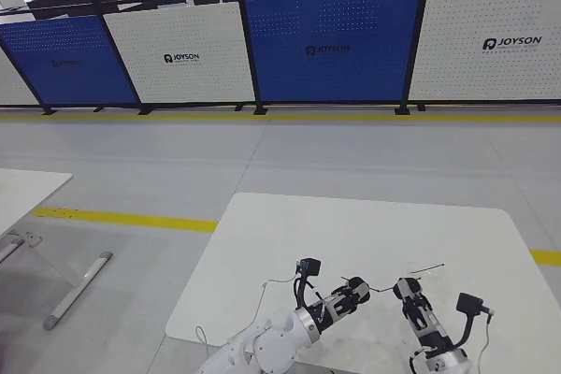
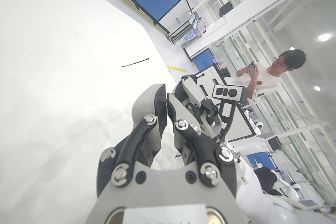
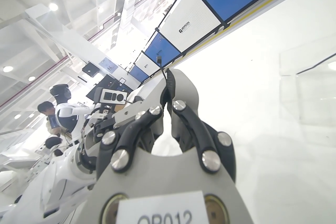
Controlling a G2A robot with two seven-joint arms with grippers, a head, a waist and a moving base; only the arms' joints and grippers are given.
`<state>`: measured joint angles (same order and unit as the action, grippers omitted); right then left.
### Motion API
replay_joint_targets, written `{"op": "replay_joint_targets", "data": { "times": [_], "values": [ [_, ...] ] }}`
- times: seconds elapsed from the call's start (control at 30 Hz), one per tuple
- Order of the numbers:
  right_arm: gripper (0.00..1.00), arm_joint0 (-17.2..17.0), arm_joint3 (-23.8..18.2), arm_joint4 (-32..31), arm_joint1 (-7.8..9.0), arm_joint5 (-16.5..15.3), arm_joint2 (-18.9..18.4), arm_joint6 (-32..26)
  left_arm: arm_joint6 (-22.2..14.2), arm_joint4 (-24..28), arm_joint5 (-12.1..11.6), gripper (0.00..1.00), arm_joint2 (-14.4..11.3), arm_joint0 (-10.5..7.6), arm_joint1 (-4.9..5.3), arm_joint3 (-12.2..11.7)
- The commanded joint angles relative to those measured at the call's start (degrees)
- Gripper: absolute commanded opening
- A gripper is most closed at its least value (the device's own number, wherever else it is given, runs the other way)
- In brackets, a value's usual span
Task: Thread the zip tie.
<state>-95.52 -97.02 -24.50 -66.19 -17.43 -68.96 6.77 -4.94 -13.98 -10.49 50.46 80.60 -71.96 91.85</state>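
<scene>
Low over the white table's (image 1: 355, 224) near edge, my two grippers face each other closely. My right gripper (image 3: 168, 75) is shut on a black zip tie (image 3: 163, 70), whose square head (image 3: 158, 59) sticks out past the fingertips. My left gripper (image 2: 166, 99) is shut too, with the black zip tie (image 2: 161, 98) pinched partway along at its tips. In the top view the left gripper (image 1: 359, 288) and the right gripper (image 1: 402, 285) are joined by a thin dark strand of the zip tie (image 1: 381, 289). The right gripper (image 2: 187, 82) sits just to the right of my left fingertips.
A second black zip tie (image 1: 428, 269) (image 2: 135, 62) (image 3: 315, 65) lies flat on the table just beyond the right gripper, beside something clear and see-through (image 3: 304, 93). The rest of the tabletop is bare white. Another table's corner (image 1: 19, 187) stands at the left.
</scene>
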Motion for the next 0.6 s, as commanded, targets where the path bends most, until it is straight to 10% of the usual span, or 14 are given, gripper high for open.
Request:
{"op": "replay_joint_targets", "data": {
  "times": [0.0,0.57],
  "values": [
    [0.00,0.03,0.06,-0.15,-0.11,0.07,0.05,0.21,0.00,0.00,0.00,0.00,0.00,0.00,0.00,0.00],
    [0.00,-0.41,-0.13,-0.99,-0.74,-0.08,-0.54,0.31,0.00,0.00,0.00,0.00,0.00,0.00,0.00,0.00]
  ]
}}
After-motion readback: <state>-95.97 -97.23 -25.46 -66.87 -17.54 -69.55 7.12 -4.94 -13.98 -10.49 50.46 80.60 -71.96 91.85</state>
